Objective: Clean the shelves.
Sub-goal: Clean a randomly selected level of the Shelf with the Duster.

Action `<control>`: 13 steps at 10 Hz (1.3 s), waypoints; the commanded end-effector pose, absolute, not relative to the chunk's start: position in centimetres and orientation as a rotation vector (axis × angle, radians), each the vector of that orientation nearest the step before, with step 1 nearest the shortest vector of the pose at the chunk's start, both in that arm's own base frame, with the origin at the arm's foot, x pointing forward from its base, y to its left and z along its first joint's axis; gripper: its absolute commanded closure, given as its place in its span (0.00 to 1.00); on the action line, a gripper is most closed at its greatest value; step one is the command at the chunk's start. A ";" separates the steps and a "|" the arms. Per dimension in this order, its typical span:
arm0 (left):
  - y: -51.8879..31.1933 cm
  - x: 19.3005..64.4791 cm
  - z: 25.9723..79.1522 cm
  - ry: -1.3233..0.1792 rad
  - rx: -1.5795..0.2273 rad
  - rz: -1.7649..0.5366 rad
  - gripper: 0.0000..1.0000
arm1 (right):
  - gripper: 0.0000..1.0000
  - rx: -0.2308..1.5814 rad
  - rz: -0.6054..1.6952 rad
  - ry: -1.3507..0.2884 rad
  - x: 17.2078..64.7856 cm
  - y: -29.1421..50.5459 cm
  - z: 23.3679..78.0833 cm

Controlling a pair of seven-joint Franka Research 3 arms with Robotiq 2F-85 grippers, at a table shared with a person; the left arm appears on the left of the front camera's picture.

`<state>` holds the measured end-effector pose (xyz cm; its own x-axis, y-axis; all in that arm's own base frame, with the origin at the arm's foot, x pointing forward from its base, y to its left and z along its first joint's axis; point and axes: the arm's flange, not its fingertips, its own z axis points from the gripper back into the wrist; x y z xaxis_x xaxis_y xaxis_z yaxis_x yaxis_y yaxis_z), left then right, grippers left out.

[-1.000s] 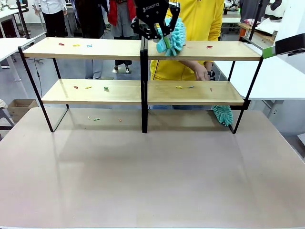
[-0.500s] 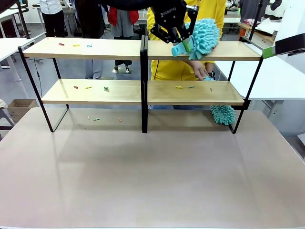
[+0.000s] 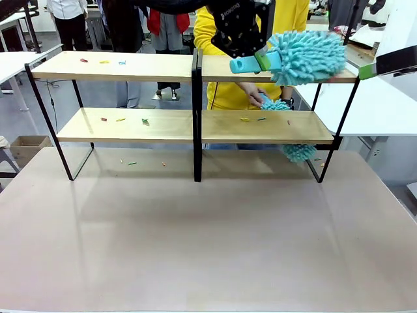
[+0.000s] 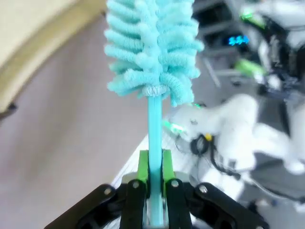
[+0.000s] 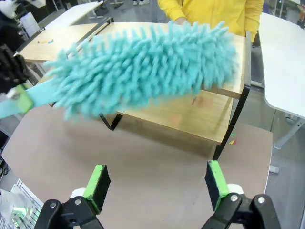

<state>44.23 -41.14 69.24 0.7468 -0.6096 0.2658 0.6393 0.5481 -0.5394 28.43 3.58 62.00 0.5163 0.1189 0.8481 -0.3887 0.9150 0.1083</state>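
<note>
While the left claw (image 3: 259,60) is clamped on a duster (image 3: 306,57) over the top right board of the shelves (image 3: 130,66) on the worktop (image 3: 208,248), right claw's (image 5: 156,183) apart; scraps (image 3: 104,62) dot the boards, person's hand (image 3: 251,93) behind.

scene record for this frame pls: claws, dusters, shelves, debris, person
left claw: shut on the blue duster's handle, above the top board's right half
blue duster: fluffy head over the top board's right part
right claw: open, holding nothing
shelves: two tiers
coloured bits: on both left boards and the lower right board
person: hand at a second duster behind the lower right board
</note>
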 end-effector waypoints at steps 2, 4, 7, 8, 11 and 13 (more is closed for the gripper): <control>-33.3 42.6 72.9 0.025 -0.670 -0.829 0.87 | 0.00 0.306 0.310 -0.985 28.4 3.5 62.0; -30.9 41.7 73.5 -0.050 -0.647 -0.766 0.87 | 0.00 0.306 0.310 -0.985 28.4 3.5 62.0; -28.6 42.0 73.6 -0.077 -0.664 -0.715 0.87 | 0.00 0.306 0.310 -0.985 28.4 3.5 62.0; -26.5 42.0 74.2 -0.106 -0.662 -0.672 0.87 | 0.00 0.306 0.310 -0.985 28.4 3.5 62.0; -15.4 39.2 76.8 -0.242 -0.628 -0.381 0.87 | 0.00 0.306 0.310 -0.985 28.4 3.5 62.0; -5.6 33.6 78.0 -0.374 -0.618 -0.112 0.87 | 0.00 0.306 0.310 -0.985 28.4 3.5 62.0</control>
<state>37.34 -7.95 79.74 0.9299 -0.1333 0.3429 0.3123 0.7784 -0.5445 28.44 3.56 61.97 0.5169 0.1186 0.8478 -0.3882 0.9152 0.1086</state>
